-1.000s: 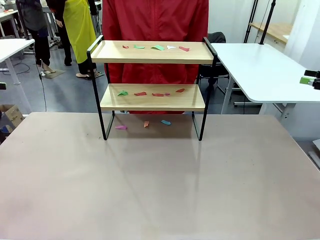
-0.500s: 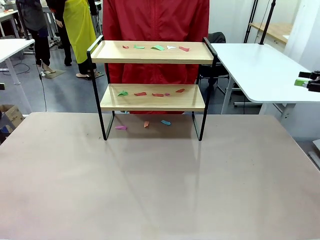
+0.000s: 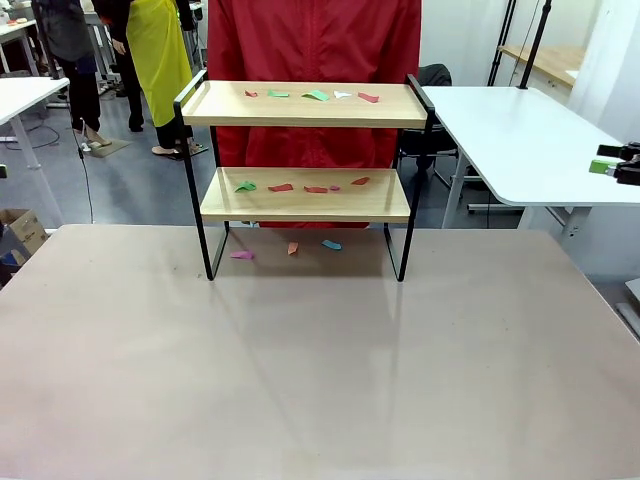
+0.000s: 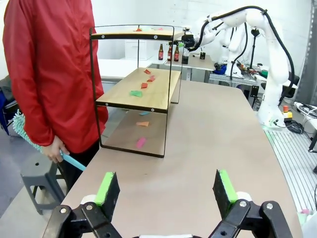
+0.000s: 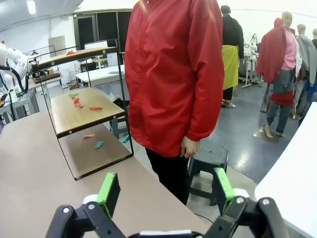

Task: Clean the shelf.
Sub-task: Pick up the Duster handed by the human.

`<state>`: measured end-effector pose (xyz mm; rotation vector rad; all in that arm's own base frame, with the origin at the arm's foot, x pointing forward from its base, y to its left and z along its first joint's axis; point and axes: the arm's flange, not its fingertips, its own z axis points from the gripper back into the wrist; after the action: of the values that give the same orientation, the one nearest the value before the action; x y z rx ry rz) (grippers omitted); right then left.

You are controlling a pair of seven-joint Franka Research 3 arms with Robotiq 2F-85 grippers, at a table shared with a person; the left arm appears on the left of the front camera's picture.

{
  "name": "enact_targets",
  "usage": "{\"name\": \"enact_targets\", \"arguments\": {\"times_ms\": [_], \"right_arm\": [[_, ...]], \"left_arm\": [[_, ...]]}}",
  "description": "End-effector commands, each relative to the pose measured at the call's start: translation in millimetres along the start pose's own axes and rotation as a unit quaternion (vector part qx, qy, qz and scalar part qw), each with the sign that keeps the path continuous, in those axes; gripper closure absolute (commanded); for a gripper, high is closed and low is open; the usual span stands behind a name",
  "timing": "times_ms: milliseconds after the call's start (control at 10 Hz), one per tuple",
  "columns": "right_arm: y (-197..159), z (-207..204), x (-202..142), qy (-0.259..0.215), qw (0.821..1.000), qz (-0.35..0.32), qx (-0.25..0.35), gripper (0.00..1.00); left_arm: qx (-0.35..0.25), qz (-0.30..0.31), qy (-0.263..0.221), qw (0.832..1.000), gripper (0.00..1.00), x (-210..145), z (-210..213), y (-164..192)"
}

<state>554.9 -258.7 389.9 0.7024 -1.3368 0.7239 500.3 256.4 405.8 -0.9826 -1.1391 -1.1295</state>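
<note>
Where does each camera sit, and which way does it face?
Front view: on the robot's side, faces across the table at the shelf and the person in red; right gripper at the right edge.
Left wrist view: behind the left gripper, faces along the table at one shelf end; jaws open below, right arm beyond.
Right wrist view: behind the right gripper, faces the other shelf end; jaws open below.
Shared: all show the shelf and the person.

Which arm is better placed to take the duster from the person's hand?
Probably the left. The duster hangs in the person's hand on the side that the left gripper faces, jaws open. The person's other hand, facing the open right gripper, is empty.
</note>
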Motion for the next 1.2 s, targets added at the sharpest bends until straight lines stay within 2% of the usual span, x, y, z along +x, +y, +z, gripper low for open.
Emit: {"name": "enact_targets", "arguments": {"times_ms": [0,1100], "right_arm": [[0.9,-0.6,-0.1,-0.001,1.000,-0.001,0.000,0.00],[0.9,-0.6,-0.1,-0.001,1.000,-0.001,0.000,0.00]], "left_arm": [[-0.002,0.000,0.003,1.000,0.00,0.2,-0.1,-0.4],[-0.002,0.000,0.003,1.000,0.00,0.2,-0.1,-0.4]]}}
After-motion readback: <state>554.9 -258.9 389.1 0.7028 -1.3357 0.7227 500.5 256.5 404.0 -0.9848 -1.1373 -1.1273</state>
